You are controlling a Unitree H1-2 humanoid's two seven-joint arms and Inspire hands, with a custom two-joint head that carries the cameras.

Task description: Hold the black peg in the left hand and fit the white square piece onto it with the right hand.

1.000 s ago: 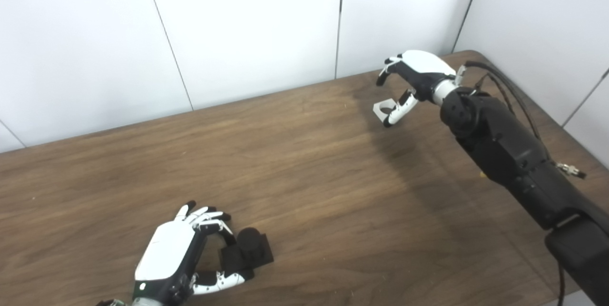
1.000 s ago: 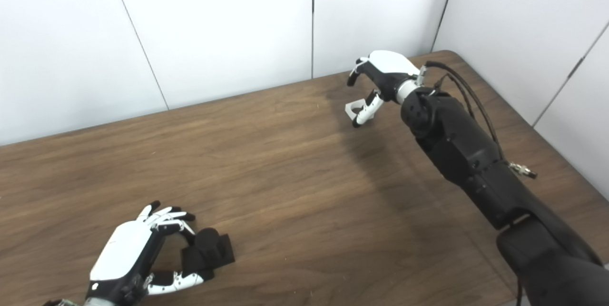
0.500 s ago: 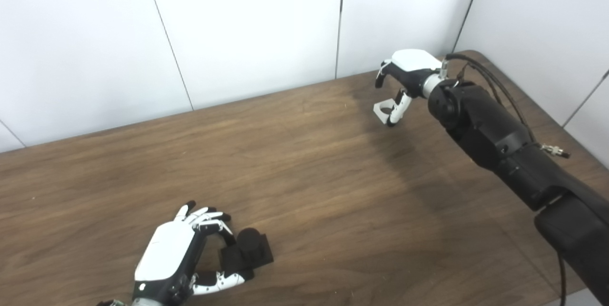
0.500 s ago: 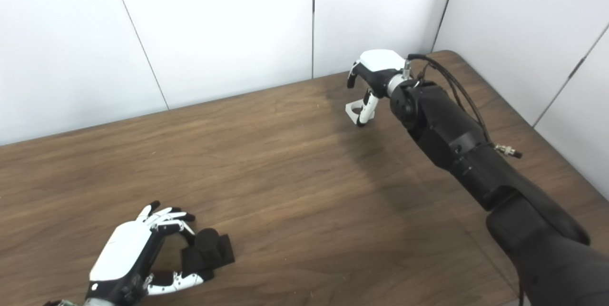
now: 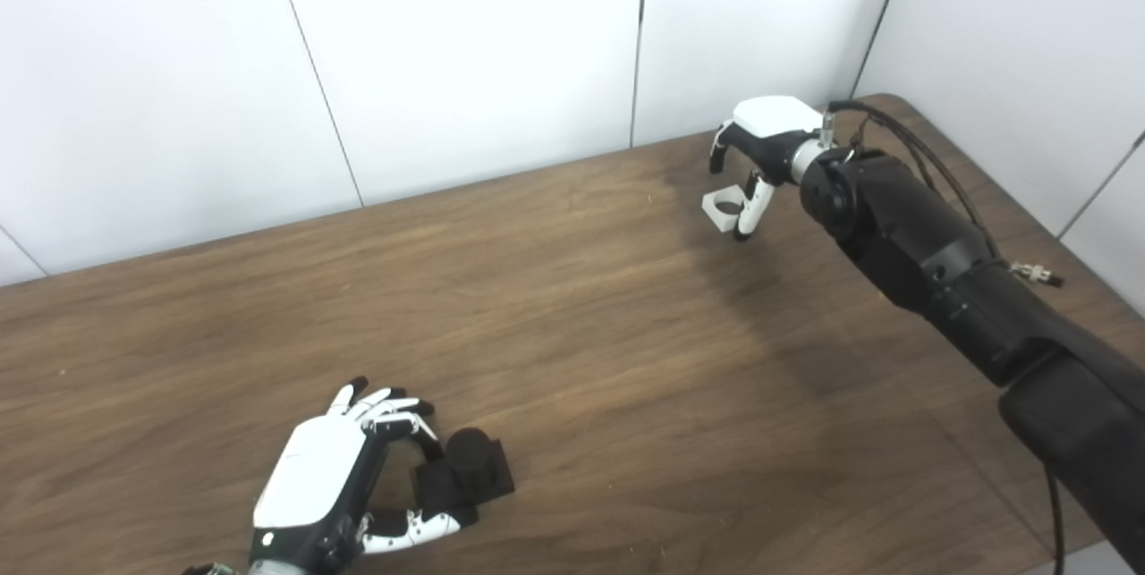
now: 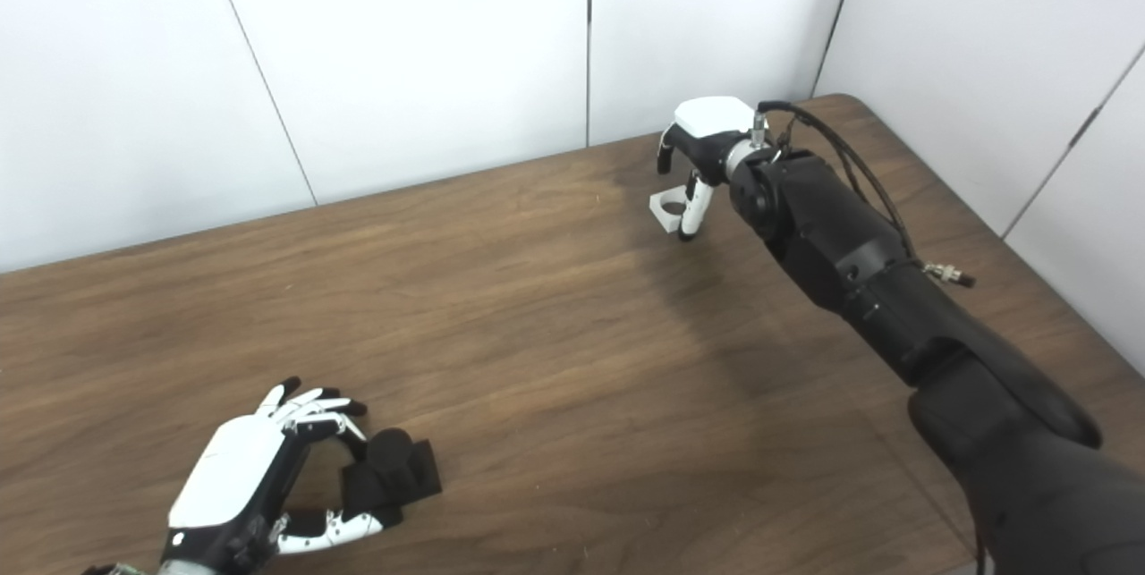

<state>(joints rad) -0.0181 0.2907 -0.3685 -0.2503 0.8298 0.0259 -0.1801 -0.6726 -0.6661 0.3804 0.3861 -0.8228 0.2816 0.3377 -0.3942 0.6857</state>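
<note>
Left eye view: I'm seeing the left hand [image 5: 322, 486] sitting at the near edge of the table [image 5: 572, 360], fingers and thumb curling around the black peg [image 5: 465, 468], contact unclear. Right hand [image 5: 760, 141] is hovering over the white square piece [image 5: 726, 207] at the far right, fingers apart, thumb touching it.

Right robot hand [image 5: 760, 141] rotated downward, thumb now beside white square piece [image 5: 725, 207] (arm lowered)
</note>
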